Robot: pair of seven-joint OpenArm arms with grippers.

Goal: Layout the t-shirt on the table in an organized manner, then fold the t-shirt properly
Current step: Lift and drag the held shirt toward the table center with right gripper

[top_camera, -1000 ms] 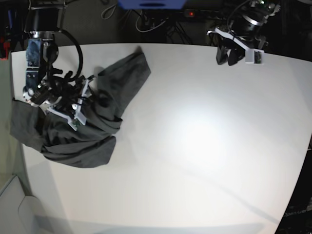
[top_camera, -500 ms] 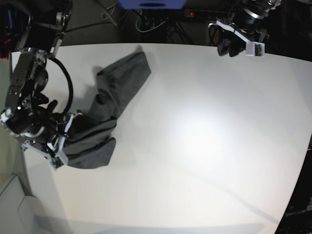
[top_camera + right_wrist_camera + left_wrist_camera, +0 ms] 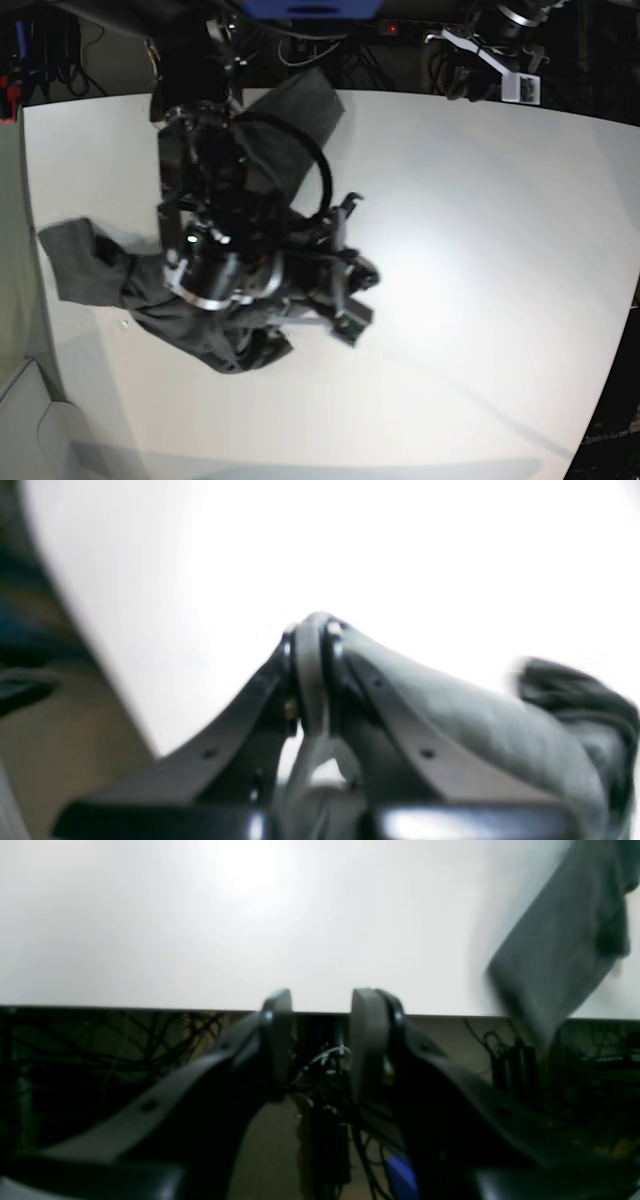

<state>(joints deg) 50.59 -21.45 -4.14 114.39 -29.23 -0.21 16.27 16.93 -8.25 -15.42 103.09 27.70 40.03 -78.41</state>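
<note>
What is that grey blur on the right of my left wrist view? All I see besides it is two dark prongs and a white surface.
Observer: That is the t-shirt. The base view shows it bunched up on the left part of the table, beneath the other arm.
Operator: Is anything holding it?
Observer: Yes. In the right wrist view the right gripper is shut on a fold of the cloth.
Operator: And where are my prongs?
Observer: They belong to the left gripper. In the base view it hangs at the table's far edge, toward the right, well apart from the shirt.
</note>
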